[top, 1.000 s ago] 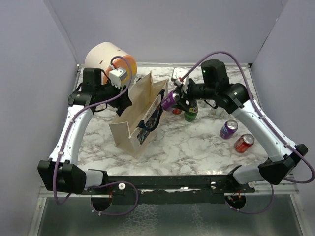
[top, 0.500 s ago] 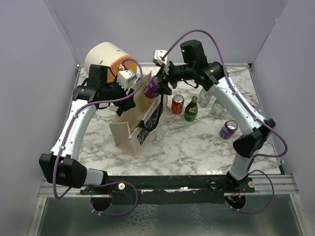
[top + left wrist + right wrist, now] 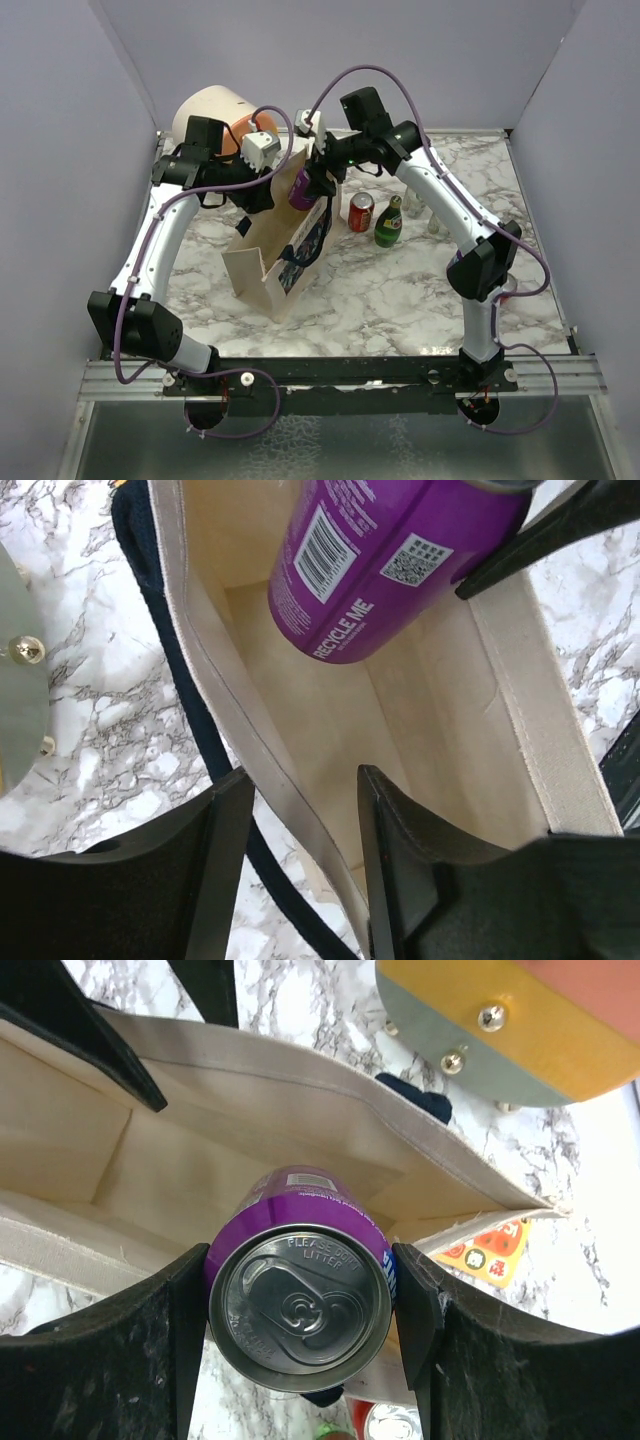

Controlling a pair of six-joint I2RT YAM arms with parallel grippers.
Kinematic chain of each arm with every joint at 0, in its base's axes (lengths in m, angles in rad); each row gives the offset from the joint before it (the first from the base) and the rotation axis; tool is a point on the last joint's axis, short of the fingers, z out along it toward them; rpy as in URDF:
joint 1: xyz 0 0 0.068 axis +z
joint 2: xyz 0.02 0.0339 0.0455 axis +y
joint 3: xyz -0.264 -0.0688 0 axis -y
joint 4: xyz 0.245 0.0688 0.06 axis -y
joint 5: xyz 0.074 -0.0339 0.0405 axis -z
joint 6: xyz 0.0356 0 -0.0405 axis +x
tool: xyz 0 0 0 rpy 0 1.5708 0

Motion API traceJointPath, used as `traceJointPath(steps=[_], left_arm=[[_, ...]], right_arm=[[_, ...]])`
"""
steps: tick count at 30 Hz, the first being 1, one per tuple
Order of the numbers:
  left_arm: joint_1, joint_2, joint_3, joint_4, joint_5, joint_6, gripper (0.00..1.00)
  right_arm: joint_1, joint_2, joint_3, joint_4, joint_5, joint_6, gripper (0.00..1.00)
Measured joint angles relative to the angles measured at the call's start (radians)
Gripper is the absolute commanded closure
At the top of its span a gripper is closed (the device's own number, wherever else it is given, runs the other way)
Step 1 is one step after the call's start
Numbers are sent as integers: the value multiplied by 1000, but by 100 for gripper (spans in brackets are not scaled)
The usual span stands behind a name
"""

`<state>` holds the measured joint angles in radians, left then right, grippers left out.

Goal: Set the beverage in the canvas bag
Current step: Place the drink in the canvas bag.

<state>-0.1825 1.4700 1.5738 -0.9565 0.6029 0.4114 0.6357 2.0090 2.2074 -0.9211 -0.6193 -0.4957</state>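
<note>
Since a second ago, the right gripper (image 3: 300,1305) has swung away from the green bottle (image 3: 388,222) and over to the canvas bag (image 3: 275,255). It brought the purple can (image 3: 302,187) along.

The marble bench (image 3: 400,290) holds everything. The canvas bag stands open near the middle, and the cream-and-orange drum (image 3: 205,115) is just behind it. The left gripper (image 3: 300,790) is half open over one bag wall, with a finger on each side. We can see a gap, so it is not pinching the wall. The right gripper is closed on the purple can and holds it by its sides, tilted, right at the bag's mouth.

We think the next step is the drop. To do it well, we would lower the can deeper between the walls before letting go.

The top view does not show how deep the can sits. The left wrist view shows the bare bag floor under it. The right wrist view shows the can's lid and both fingers hugging it.
</note>
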Motion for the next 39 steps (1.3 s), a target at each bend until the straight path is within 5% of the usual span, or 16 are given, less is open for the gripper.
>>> traceJointPath(steps=[17, 27, 39], left_arm=[[-3, 3, -102, 185, -14, -235, 76], [-3, 2, -175, 212, 27, -274, 100], [5, 11, -175, 212, 42, -324, 100]], right_arm=[[0, -15, -117, -158, 56, -159, 99], [11, 24, -48, -151, 99, -133, 99], [104, 120, -42, -37, 245, -74, 99]])
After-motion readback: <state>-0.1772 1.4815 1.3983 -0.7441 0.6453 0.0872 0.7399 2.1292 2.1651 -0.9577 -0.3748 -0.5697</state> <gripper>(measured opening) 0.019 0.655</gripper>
